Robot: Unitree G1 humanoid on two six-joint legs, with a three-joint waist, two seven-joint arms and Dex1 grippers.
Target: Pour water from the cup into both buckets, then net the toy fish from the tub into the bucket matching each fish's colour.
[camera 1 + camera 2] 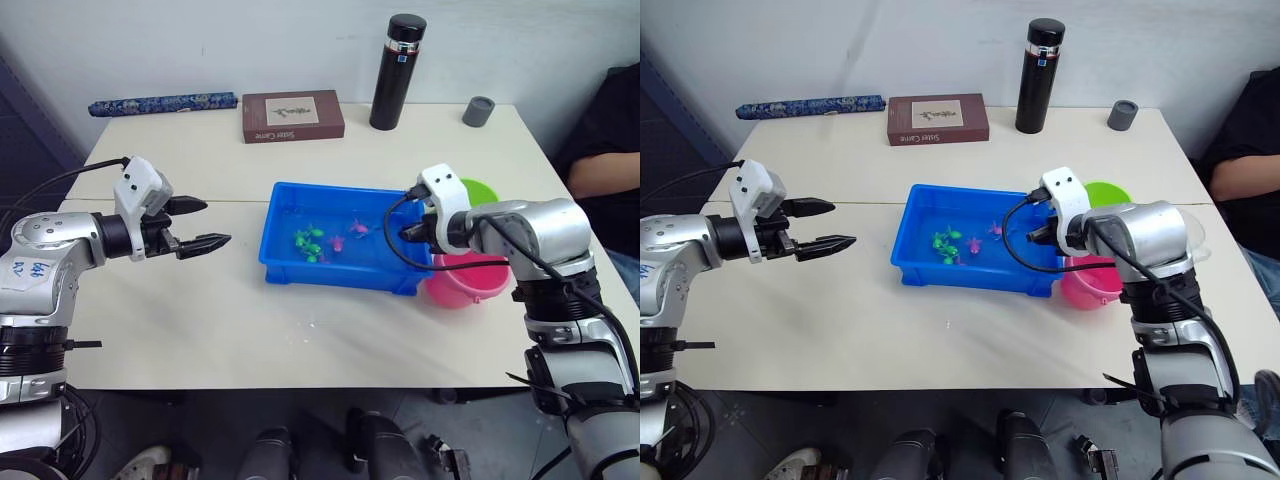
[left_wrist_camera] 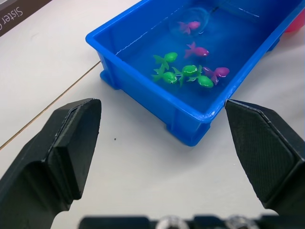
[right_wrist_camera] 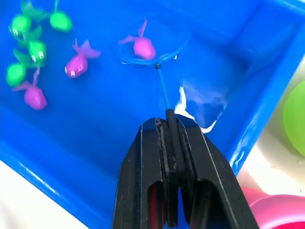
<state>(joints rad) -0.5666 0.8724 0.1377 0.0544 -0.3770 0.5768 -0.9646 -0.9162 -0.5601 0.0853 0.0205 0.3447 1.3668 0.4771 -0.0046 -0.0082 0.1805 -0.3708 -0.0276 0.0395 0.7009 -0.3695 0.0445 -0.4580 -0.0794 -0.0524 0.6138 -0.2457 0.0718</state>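
The blue tub [image 1: 330, 270] sits mid-table, holding water and several toy fish, green ones [image 1: 308, 240] and pink ones [image 1: 358, 228]. At its right end stand the green bucket [image 1: 482, 189] and, nearer, the pink bucket [image 1: 470, 282]. My right gripper [image 3: 167, 119] is over the tub's right end, shut on the thin handle of the net [image 3: 163, 88]. The net's hoop lies in the water around one pink fish [image 3: 143, 46]. To the left of the tub, over bare table, my left gripper [image 1: 215, 223] stands open and holds nothing. The clear cup is at the table's right side.
Along the table's back edge are a black flask [image 1: 398, 72], a small grey cup [image 1: 479, 111], a brown box [image 1: 292, 116] and a blue patterned roll [image 1: 163, 103]. A person's arm [image 1: 600, 175] is at the far right.
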